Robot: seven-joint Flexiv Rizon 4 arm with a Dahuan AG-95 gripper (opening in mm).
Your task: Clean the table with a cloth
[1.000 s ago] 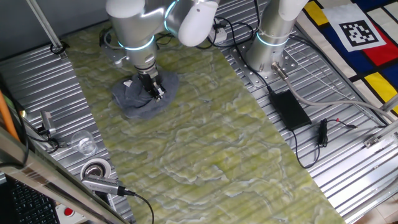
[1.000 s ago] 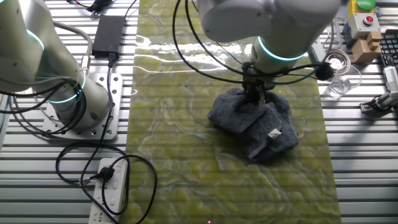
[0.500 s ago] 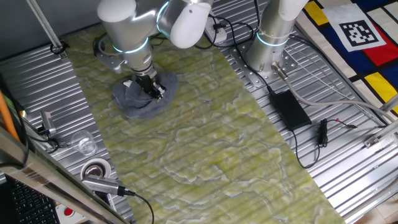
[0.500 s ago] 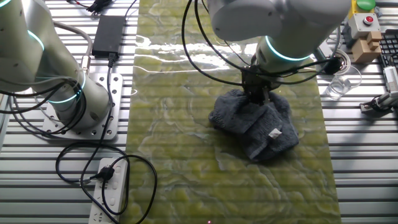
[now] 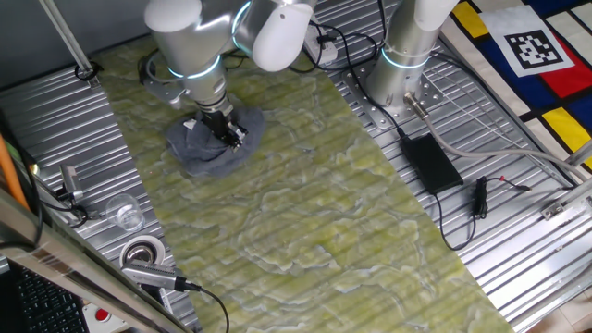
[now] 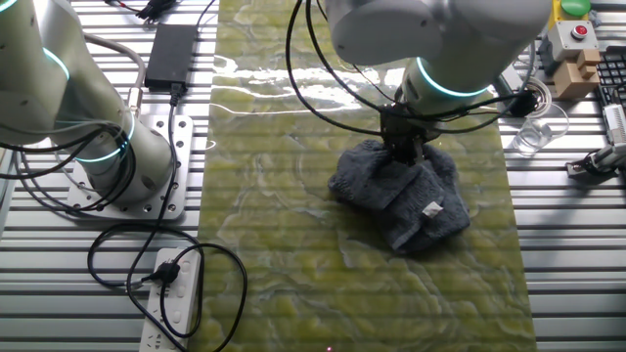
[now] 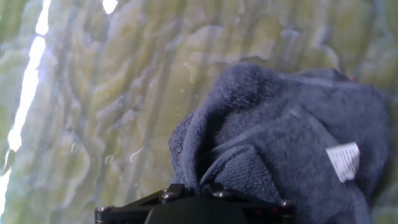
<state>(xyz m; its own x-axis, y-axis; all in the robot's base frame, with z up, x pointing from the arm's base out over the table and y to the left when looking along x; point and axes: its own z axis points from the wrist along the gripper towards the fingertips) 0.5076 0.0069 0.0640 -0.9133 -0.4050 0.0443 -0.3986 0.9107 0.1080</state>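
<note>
The blue-grey cloth point(image 5: 209, 151) lies bunched on the yellow-green marbled table point(image 5: 324, 213) near its far left end. My gripper point(image 5: 228, 138) comes straight down onto the cloth's upper fold and is shut on it. In the other fixed view the gripper point(image 6: 404, 156) pinches the top of the cloth point(image 6: 406, 200), whose pale tag faces up. The hand view shows the cloth point(image 7: 280, 149) filling the right half, a fold of it caught between the jaws of the gripper point(image 7: 194, 186), and bare table point(image 7: 106, 93) to the left.
A clear glass point(image 5: 125, 215) and a tape roll point(image 5: 143, 252) sit on the ribbed metal left of the table. A second arm's base point(image 5: 398, 74) and a black power adapter point(image 5: 430, 162) stand on the right. A power strip point(image 6: 171, 293) lies with cables nearby.
The arm's upper joints shifted a little between one second and half a second ago, while the gripper stayed on the cloth. Nothing has visibly moved since.
</note>
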